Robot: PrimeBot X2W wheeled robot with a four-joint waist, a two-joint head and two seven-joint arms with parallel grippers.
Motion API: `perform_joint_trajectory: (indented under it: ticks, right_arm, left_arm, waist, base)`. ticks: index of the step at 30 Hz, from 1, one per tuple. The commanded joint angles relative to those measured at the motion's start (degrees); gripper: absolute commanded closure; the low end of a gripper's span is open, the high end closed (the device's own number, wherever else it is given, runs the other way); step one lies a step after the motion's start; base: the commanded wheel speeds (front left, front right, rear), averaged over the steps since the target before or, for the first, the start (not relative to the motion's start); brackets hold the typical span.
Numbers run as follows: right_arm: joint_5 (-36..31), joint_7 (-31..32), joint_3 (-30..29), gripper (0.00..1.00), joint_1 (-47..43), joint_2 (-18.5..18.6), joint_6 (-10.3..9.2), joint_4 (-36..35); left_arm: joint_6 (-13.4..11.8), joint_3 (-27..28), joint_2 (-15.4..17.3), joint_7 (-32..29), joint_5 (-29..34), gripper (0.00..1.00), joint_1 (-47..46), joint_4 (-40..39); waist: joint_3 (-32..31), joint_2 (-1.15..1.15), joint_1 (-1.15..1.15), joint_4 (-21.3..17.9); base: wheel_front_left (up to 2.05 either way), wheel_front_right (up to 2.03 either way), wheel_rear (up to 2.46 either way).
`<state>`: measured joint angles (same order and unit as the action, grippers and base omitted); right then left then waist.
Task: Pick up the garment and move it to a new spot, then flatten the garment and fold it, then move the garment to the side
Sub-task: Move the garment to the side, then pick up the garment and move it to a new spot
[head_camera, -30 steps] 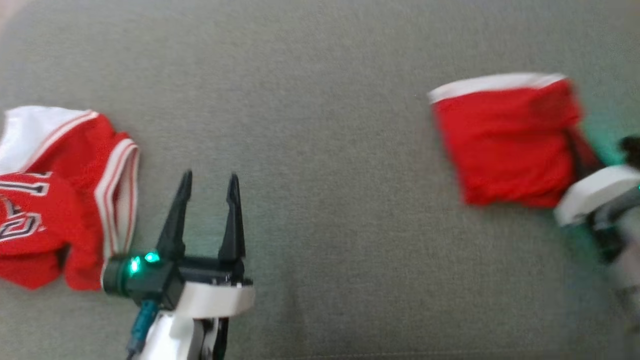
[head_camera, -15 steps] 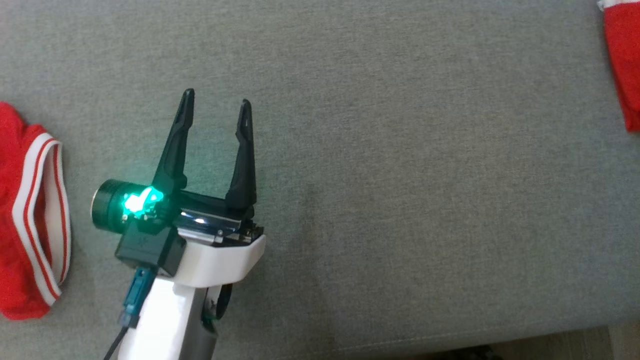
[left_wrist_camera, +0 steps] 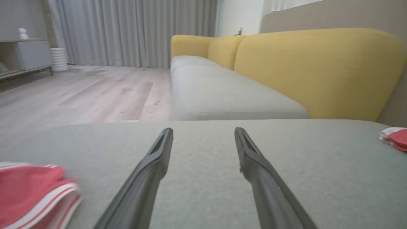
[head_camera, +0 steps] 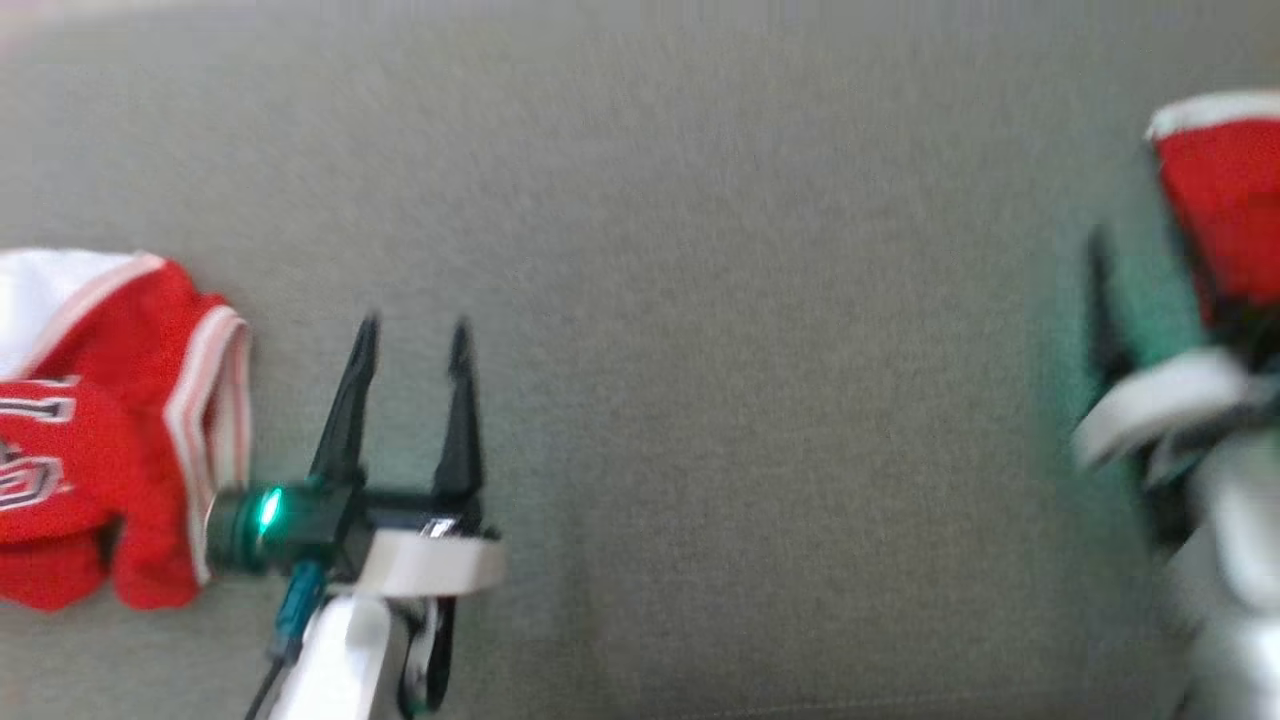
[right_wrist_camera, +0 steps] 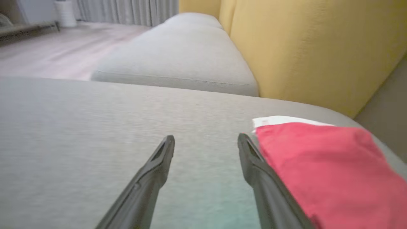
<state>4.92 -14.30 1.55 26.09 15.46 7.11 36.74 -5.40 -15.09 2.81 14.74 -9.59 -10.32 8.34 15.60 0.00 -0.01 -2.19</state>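
Note:
The garment (head_camera: 1225, 200) is red with a white band, folded flat, at the far right of the grey cushion (head_camera: 700, 300). My right gripper (head_camera: 1150, 285) is blurred and stands open just left of it. In the right wrist view the right gripper (right_wrist_camera: 205, 140) has nothing between its fingers, and the garment (right_wrist_camera: 324, 171) lies against the outer side of one finger. My left gripper (head_camera: 410, 330) is open and empty at the lower left. In the left wrist view the left gripper (left_wrist_camera: 203, 132) points across bare cushion, with the garment (left_wrist_camera: 396, 138) small at the right edge.
A crumpled red jersey (head_camera: 100, 430) with white trim and lettering lies left of my left gripper, also low left in the left wrist view as a jersey (left_wrist_camera: 31, 194). Yellow sofa backrests (right_wrist_camera: 311, 47) rise behind the cushion. Wooden floor (left_wrist_camera: 79, 95) lies beyond the far edge.
My right gripper has opened and let go of the folded garment, which now lies on the cushion beside it. The head camera has swung about. The left gripper stays open.

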Motion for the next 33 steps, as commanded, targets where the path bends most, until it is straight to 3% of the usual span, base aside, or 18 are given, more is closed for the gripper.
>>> perform_joint_trajectory:
  ticks: [1,6,12,27,33]
  right_arm:
    - [1.02,-0.69,1.22,0.0,-2.85,-1.02,0.37,-3.68]
    - [4.74,-0.69,4.27,0.0,-14.5,-8.08,0.37,-12.12]
    - [4.56,-0.69,5.42,0.0,-23.18,-11.22,0.37,-18.78]
    - [2.16,-0.7,4.96,0.0,-28.25,-12.07,0.37,-20.67]
    - [2.06,-0.7,4.67,0.0,-28.77,-12.19,0.37,-20.46]
  left_arm:
    - [-0.55,2.64,0.07,0.26,-0.18,0.0,0.86,-0.42]
    - [-0.78,4.72,0.07,0.26,-0.59,0.0,5.38,3.76]
    - [-0.51,7.23,0.27,0.26,3.2,0.0,10.47,4.14]
    - [0.71,9.61,0.11,0.26,3.79,0.0,14.64,3.43]
    - [0.69,9.64,0.09,0.26,3.78,0.0,14.35,3.59]
  waist:
    - [-7.88,0.0,0.01,2.9]
    - [-15.62,0.0,0.01,4.42]
    - [-19.88,0.0,0.01,3.95]
    - [-20.99,0.0,0.01,4.54]
    - [-21.14,0.0,0.01,6.5]
  base:
    - [0.0,0.0,0.0]
    - [0.0,0.0,0.0]
    - [0.0,0.0,0.0]
    - [0.0,0.0,0.0]
    - [0.0,0.0,0.0]
